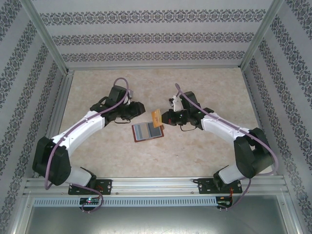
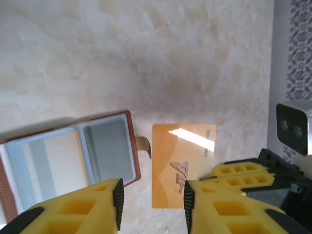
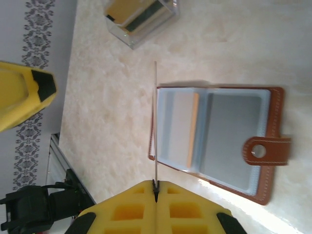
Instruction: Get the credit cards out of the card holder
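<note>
Card holder [image 1: 147, 131] was lying flat and wide open on the table [image 1: 209, 87], brown outside facing down and the blue-grey pockets facing up, its little strap [image 3: 263, 151] with the snap sticking out to one side. Right gripper [image 3: 156, 187] had its yellow fingers pressed tight together on a gold card [image 2: 183, 163], pinching it by one long side so the rest stuck straight out past the fingertips. From the right wrist camera you only got the card edge-on, a thin line running away from the fingertips, with the card holder sitting just to the side of that line and further out than the tips. From the left wrist camera you could see the card's face, with VIP printed on it. Left gripper [image 2: 152, 200] had its fingers spread apart with nothing between the pads. The card holder's corner sat right by the tip of one finger, and the gold card was out past the gap, closer to the other finger. The pockets weren't all cleared out either: a pale orange card showed in at least one of them. A clear plastic box [image 3: 141, 17] sat on the table well beyond the right fingertips, past the far end of the held card
</note>
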You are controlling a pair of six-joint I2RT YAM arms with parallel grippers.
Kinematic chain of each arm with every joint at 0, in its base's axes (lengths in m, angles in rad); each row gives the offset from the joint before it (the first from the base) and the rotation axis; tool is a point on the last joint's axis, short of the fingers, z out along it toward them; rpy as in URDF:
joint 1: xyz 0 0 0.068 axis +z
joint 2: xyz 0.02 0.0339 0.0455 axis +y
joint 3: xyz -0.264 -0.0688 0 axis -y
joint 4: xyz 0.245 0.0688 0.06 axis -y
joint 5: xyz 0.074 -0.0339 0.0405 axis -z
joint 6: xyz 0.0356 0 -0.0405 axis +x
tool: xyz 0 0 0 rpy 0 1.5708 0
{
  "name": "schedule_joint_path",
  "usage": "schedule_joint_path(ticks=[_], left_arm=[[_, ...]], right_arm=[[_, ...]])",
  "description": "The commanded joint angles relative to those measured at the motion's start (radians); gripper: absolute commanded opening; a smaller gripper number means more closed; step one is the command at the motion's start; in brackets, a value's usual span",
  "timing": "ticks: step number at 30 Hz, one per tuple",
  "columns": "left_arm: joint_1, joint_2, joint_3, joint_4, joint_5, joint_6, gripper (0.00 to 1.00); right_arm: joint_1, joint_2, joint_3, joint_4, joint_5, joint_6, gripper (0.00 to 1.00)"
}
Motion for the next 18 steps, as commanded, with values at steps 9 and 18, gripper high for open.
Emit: schedule_joint_path(ticks=[9,18], left_arm=[[0.055,-0.117,-0.171,0.360,0.213,-0.152,0.39],[0.090,-0.108,-0.228,0.574,0.300,-0.266,0.37]], right_arm=[[0.010,-0.022,0.094,0.175,-0.138,0.128,0.00],[-0.019,-0.031,0.030,0.388,-0.231,0.283,0.00]])
